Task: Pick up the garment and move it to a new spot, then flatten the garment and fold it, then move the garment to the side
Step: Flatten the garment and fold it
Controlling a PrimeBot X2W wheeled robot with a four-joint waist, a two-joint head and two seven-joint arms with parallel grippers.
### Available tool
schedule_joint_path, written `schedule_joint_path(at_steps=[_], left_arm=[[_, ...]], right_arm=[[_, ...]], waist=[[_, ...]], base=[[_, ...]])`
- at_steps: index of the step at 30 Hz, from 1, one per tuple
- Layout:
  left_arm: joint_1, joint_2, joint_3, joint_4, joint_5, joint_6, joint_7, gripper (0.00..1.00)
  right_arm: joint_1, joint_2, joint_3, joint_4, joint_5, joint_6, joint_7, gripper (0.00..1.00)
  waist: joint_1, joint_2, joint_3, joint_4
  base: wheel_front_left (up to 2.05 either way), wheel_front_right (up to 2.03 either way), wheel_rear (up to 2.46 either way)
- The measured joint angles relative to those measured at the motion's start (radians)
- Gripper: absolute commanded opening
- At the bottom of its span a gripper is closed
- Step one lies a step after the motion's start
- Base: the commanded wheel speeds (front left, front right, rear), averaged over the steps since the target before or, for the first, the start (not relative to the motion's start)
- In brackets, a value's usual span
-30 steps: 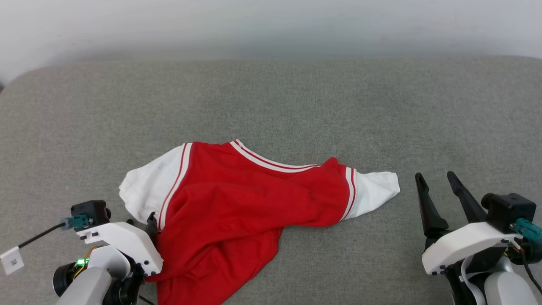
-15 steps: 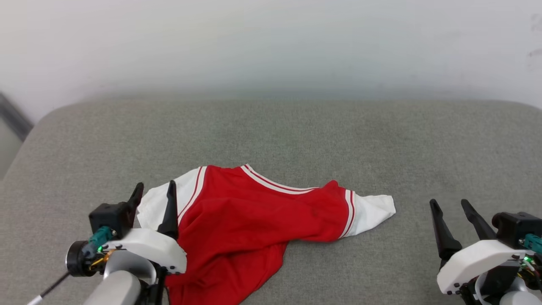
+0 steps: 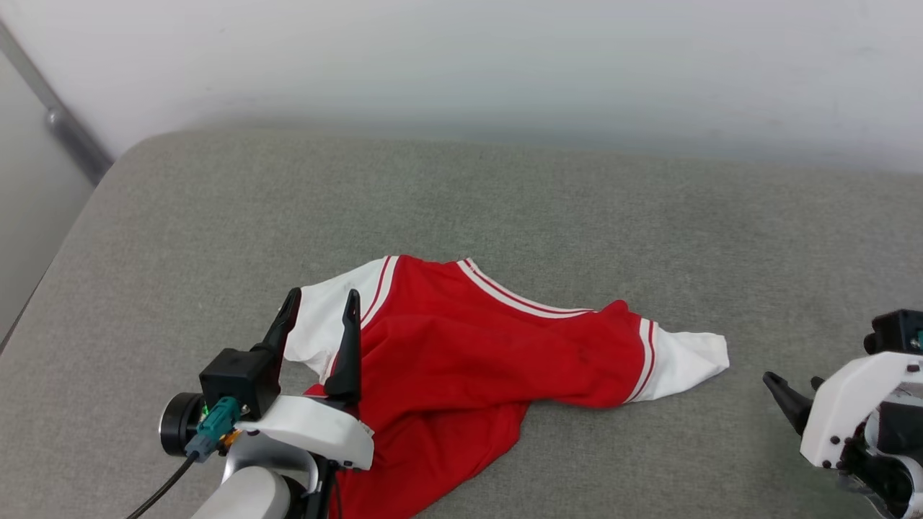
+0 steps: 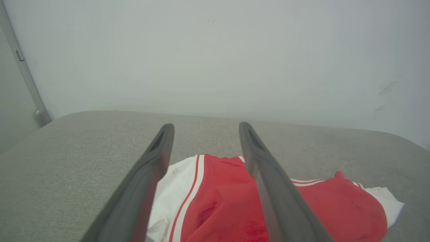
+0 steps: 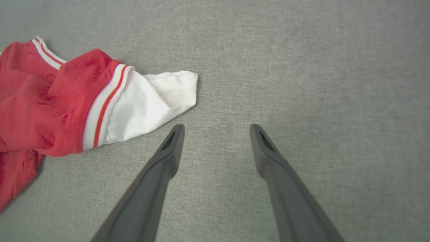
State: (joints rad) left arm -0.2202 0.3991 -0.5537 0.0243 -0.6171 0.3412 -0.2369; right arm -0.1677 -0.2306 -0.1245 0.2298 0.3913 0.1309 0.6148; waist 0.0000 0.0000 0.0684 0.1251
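We see the red jersey (image 3: 476, 360) lying rumpled on the grey cushion (image 3: 505, 194). Our left gripper (image 3: 323, 293) hangs with fingers spread wide, holding nothing, over one white sleeve (image 3: 317, 335), apparently not touching it. Our right gripper (image 5: 216, 127), likewise spread and empty, sits near the other sleeve (image 5: 147, 101).

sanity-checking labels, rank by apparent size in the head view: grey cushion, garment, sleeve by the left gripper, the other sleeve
1. grey cushion
2. garment
3. sleeve by the left gripper and other sleeve: about alike, the first partly hidden by that gripper, so unranked
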Motion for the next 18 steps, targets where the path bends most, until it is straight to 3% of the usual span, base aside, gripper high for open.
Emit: schedule_joint_path(at_steps=[6, 17, 18], left_arm=[[-0.042, -0.023, 0.004, 0.020, 0.007, -0.016, -0.010, 1.00], [-0.068, -0.037, 0.026, 0.047, 0.016, -0.034, -0.021, 1.00], [-0.068, -0.037, 0.028, 0.047, 0.016, -0.034, -0.021, 1.00]], right_arm=[[-0.080, -0.014, 0.061, 0.024, 0.050, 0.000, 0.157, 1.00], [-0.177, -0.012, 0.110, 0.175, 0.077, 0.000, 0.205, 1.00], [-0.182, -0.011, 0.111, 0.185, 0.083, 0.000, 0.212, 0.48]], waist=[[0.0000, 0.0000, 0.077, 0.048], [0.0000, 0.0000, 0.139, 0.103], [0.0000, 0.0000, 0.138, 0.102]], base=[[0.00, 0.00, 0.00], [0.00, 0.00, 0.00], [0.00, 0.00, 0.00]])
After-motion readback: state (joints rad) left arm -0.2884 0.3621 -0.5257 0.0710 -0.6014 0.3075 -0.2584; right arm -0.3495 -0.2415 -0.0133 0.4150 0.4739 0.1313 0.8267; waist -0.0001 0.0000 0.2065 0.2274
